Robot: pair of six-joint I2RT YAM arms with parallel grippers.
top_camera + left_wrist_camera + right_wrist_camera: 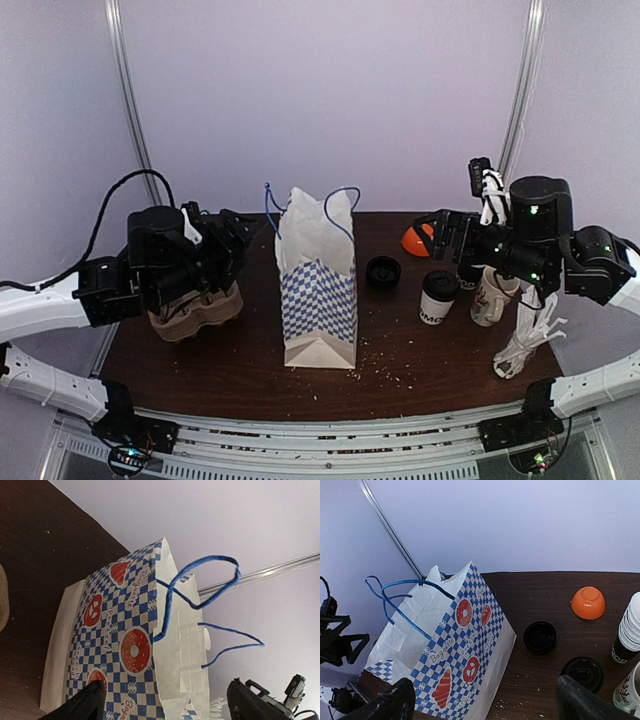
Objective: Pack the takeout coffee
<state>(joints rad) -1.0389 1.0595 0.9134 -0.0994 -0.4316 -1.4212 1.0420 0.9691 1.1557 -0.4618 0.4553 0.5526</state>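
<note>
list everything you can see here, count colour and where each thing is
takeout coffee: 1, white cup with black lid, on the table right of the bag
paper bag: 1, blue-and-white check with blue handles, upright at centre
loose lid: 1, black, between bag and coffee
bowl: 1, orange, behind the coffee
mug: 1, white, right of the coffee
cup stack: 1 stack, white, lidless, right edge of the right wrist view
cup carrier: 1, brown, left side under the left arm
table: 1, dark brown
left gripper: 1, black, open, facing the bag
right gripper: 1, black, open, holding nothing
</note>
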